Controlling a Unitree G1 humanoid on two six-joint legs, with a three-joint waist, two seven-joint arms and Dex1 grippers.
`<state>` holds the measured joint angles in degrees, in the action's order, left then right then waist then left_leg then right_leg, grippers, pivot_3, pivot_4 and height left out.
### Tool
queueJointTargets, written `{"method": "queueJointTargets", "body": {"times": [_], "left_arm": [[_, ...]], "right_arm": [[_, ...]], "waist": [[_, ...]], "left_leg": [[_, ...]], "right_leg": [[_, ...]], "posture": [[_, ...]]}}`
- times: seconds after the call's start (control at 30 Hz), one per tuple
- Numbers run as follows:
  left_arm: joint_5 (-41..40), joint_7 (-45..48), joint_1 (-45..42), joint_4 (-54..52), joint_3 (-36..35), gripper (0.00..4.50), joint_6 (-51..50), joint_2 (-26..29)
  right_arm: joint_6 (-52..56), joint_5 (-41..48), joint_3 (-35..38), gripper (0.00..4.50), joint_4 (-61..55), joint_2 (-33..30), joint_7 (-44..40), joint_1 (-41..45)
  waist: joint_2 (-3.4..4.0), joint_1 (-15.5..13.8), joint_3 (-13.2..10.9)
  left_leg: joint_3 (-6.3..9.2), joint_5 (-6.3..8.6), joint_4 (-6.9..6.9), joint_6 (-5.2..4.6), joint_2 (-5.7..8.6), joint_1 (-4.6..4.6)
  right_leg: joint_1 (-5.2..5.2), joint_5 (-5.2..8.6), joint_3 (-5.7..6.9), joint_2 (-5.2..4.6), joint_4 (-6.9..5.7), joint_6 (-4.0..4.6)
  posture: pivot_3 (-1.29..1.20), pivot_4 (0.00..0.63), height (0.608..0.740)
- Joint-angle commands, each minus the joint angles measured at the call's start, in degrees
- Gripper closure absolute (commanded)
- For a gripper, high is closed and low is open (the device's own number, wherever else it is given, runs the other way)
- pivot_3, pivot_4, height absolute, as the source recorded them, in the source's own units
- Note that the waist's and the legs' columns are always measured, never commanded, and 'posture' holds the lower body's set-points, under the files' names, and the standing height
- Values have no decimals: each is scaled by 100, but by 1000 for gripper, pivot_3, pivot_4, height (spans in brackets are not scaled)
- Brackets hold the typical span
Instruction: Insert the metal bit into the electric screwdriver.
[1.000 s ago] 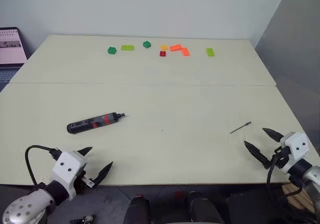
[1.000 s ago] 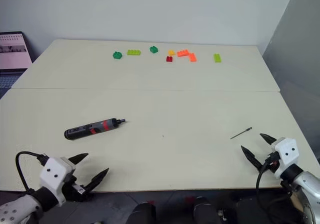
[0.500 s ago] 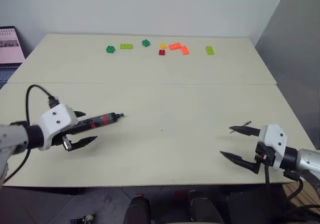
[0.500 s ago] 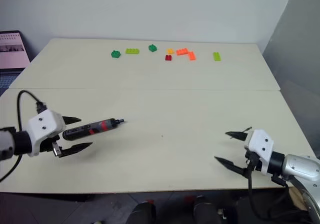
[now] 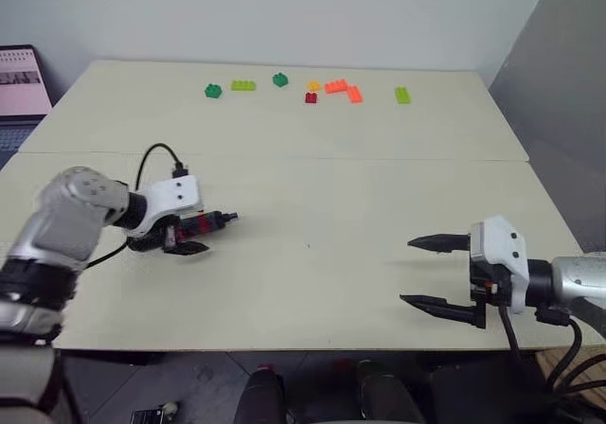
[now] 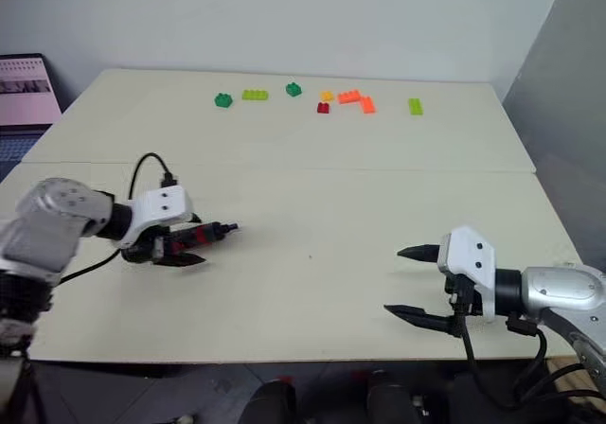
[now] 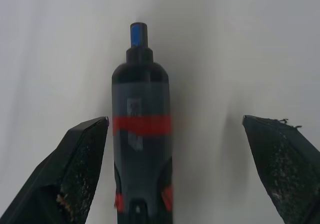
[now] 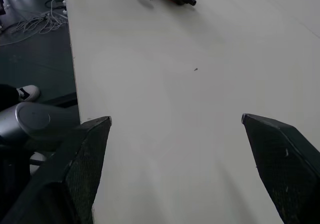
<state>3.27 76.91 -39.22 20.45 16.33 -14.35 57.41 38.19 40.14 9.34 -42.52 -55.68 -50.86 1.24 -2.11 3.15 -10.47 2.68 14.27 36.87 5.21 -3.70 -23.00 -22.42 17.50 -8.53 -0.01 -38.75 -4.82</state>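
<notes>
no legible writing on the electric screwdriver (image 7: 142, 134), just a red band

Head views overlook table (image 5: 312, 187); wrist views close.

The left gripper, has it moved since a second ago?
Yes. The left gripper went from the table's near edge up to the electric screwdriver, open around it.
</notes>
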Motion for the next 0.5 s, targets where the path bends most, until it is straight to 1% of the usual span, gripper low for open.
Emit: {"method": "queueJointTargets", "body": {"times": [0.03, 0.23, 0.33, 0.5], "left_arm": [[363, 30, -439, 489, 111, 13, 351, -17], [748, 164, -949, 1233, 327, 13, 802, -155], [820, 203, -1132, 1489, 349, 13, 813, -310], [798, 366, -1237, 1583, 287, 13, 599, -529]], "right_arm": [[192, 144, -97, 122, -236, 70, 225, 127], [395, 82, -405, 122, -287, 97, 395, 307], [492, 151, -516, 122, -304, 155, 477, 442], [613, 307, -581, 122, -329, 265, 550, 584]], "waist": [[-1, 15, 0], [-1, 9, -1], [-1, 9, -1], [-1, 8, -1]], "left_leg": [[4, 0, 0, 0, 0, 0], [16, 0, 1, -1, 0, 0], [16, 0, 4, -1, 0, 1], [22, 0, 7, -1, 0, -1]], "right_leg": [[0, -2, 1, 3, 0, 4], [1, -3, 9, 5, -9, 9], [4, 5, 12, 4, -11, -4], [6, 3, 18, 4, -15, -2]], "posture": [[0, 150, 740], [0, 150, 740], [0, 150, 740], [0, 150, 740]]}}
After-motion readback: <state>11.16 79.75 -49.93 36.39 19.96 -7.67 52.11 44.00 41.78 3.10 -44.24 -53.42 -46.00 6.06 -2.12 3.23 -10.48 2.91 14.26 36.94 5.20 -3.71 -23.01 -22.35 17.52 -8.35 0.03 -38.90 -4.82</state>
